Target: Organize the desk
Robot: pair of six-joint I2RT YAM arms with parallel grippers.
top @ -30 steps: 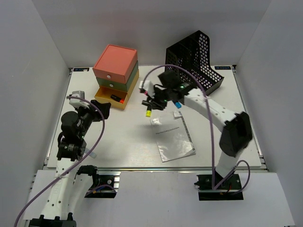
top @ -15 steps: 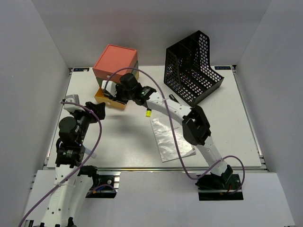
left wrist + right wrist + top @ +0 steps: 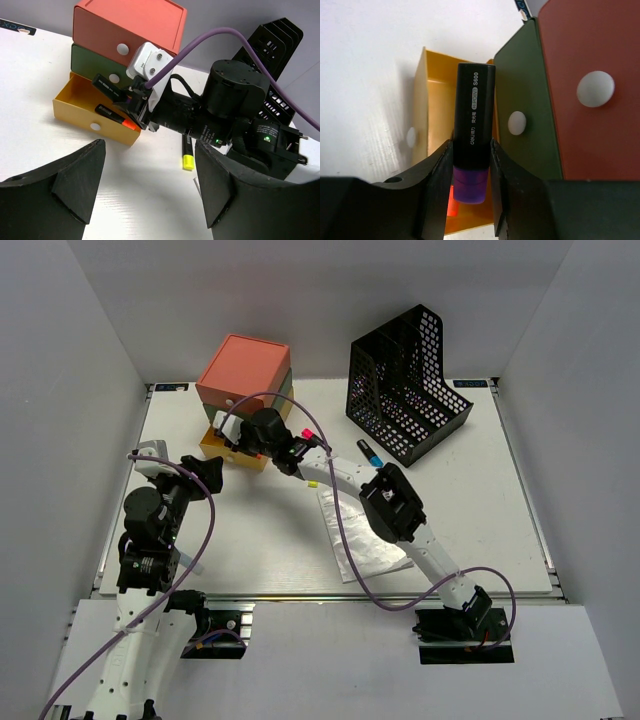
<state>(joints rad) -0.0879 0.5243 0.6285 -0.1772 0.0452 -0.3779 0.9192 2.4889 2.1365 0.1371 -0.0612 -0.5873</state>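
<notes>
My right gripper is shut on a black highlighter with a purple cap, held just above the open yellow drawer of the stacked drawer box. An orange-red marker lies inside that drawer. In the top view the right gripper reaches across the white desk to the box at the back left. My left gripper hovers open and empty over the desk, a short way in front of the drawer; the top view shows the left gripper left of the box. A yellow-capped highlighter lies beside it.
A black mesh file holder stands at the back right. A pink-capped marker and a blue-capped one lie near it. A clear plastic sleeve with a printed sheet lies mid-desk under the right arm. White walls enclose the desk.
The right arm has swung left from mid-desk to the open yellow drawer, carrying the purple-capped highlighter. The left arm shifted slightly and kept its jaws open.
</notes>
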